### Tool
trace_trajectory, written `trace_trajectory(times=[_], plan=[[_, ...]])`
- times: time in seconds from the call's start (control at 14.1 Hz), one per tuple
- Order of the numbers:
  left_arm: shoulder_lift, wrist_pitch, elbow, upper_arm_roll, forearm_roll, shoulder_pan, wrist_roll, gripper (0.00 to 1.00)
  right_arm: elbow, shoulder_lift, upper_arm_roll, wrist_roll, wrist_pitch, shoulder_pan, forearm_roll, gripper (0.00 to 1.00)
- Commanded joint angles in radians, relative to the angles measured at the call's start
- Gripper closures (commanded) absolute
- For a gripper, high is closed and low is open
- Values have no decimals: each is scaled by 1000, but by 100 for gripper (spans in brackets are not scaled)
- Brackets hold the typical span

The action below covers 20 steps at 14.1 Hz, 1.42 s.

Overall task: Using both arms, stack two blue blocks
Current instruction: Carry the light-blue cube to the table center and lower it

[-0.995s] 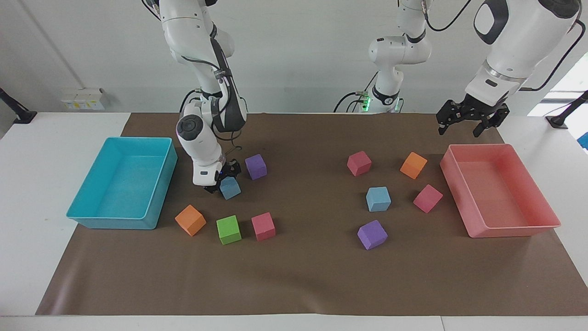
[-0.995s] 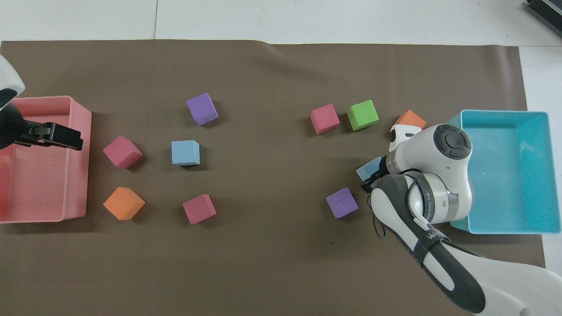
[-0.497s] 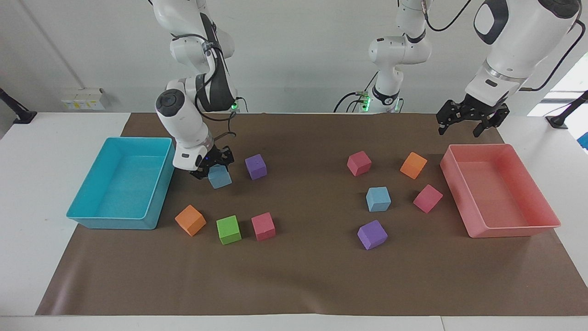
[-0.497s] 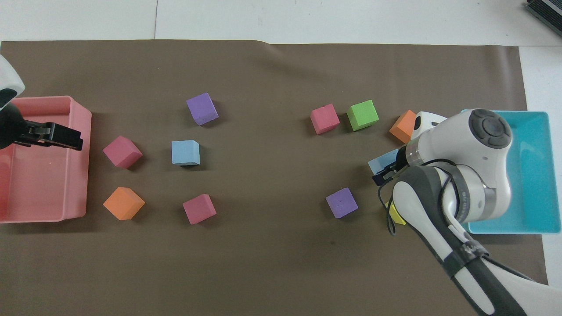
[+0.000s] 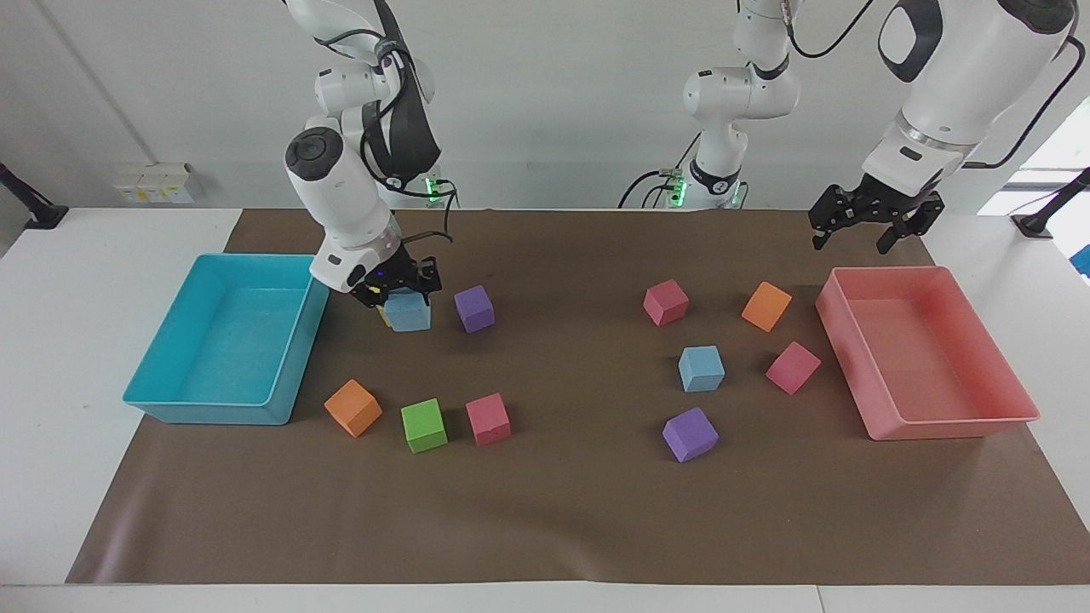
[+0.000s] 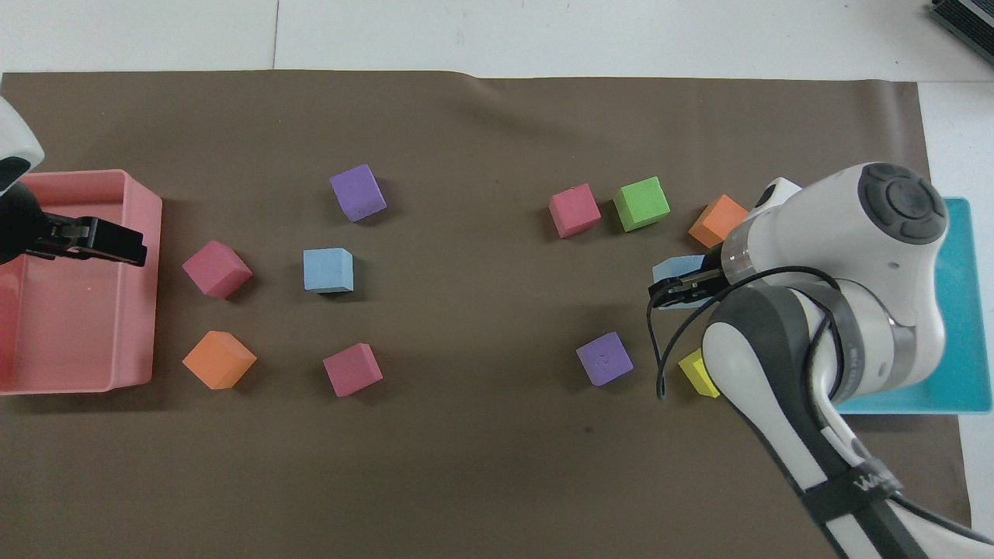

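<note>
Right gripper (image 5: pixel 400 294) is clamped on one blue block (image 5: pixel 410 312) and is now raised off the brown mat (image 5: pixel 562 511) — a second ago the block sat low at mat level, beside the purple cube (image 5: pixel 474 308). Over the last second it has been lifted almost straight up. A yellow cube (image 6: pixel 697 373), hidden under the arm before, is now uncovered near the cyan bin (image 5: pixel 226 340).

Second blue block (image 5: pixel 702 368) is unmoved, resting flat on the mat toward the left arm's end, between the pink cubes, with the other purple cube (image 5: pixel 690 434) just toward the counter's front edge.

Left gripper (image 5: pixel 877 223) is held with fingers apart, carrying nothing, over the inner side of the pink bin (image 5: pixel 928 417) — waiting, no change.

Judgement: pick is done, grasp looks secure; transport across the mat is next, toward the resting block. Stack not yet made.
</note>
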Motion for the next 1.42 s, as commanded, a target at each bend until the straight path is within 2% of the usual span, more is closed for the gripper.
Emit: trace_trajectory(times=[0.0, 0.28, 0.57, 0.92, 1.07, 1.35], plan=[[0, -21, 16, -11, 11, 13, -6, 0, 99, 80, 3, 103, -10, 56, 3, 100], [1, -21, 16, -11, 11, 13, -6, 0, 155, 144, 5, 235, 13, 151, 17, 100], [1, -21, 15, -11, 11, 13, -4, 0, 159, 205, 6, 344, 100, 243, 20, 100], [1, -21, 16, -11, 11, 13, -6, 0, 204, 325, 6, 481, 195, 369, 15, 100], [1, -21, 16, -11, 11, 13, -6, 0, 202, 341, 6, 493, 265, 393, 18, 100], [1, -21, 16, -11, 11, 13, -6, 0, 196, 394, 8, 469, 332, 433, 18, 100]])
